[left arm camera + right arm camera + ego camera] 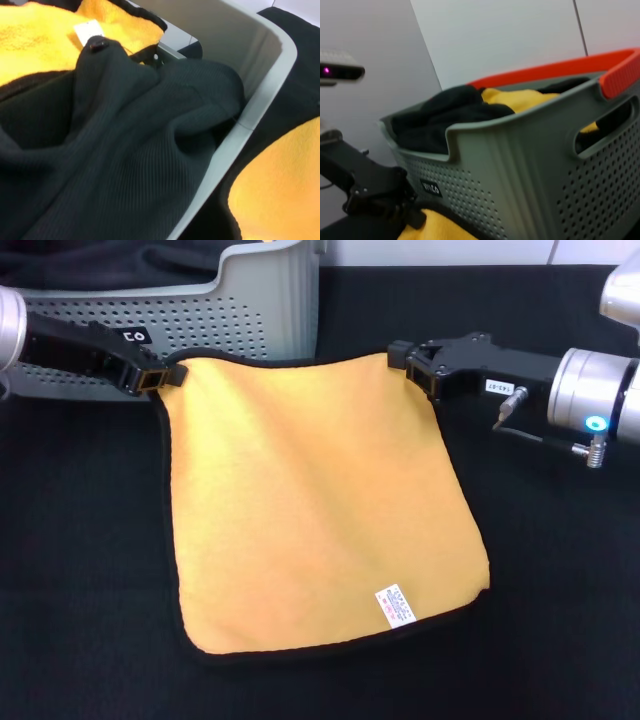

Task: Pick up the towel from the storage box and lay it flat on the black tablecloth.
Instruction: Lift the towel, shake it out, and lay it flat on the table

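The yellow-orange towel lies spread flat on the black tablecloth, with its white care label near the front edge. My left gripper is shut on the towel's far left corner, right in front of the storage box. My right gripper is shut on the far right corner. The towel's edge also shows in the left wrist view and the right wrist view. In the right wrist view the left gripper sits low beside the box.
The box still holds dark grey fabric and another yellow cloth with a white label. An orange rim shows on the box. Black tablecloth shows around the towel's left, right and front sides.
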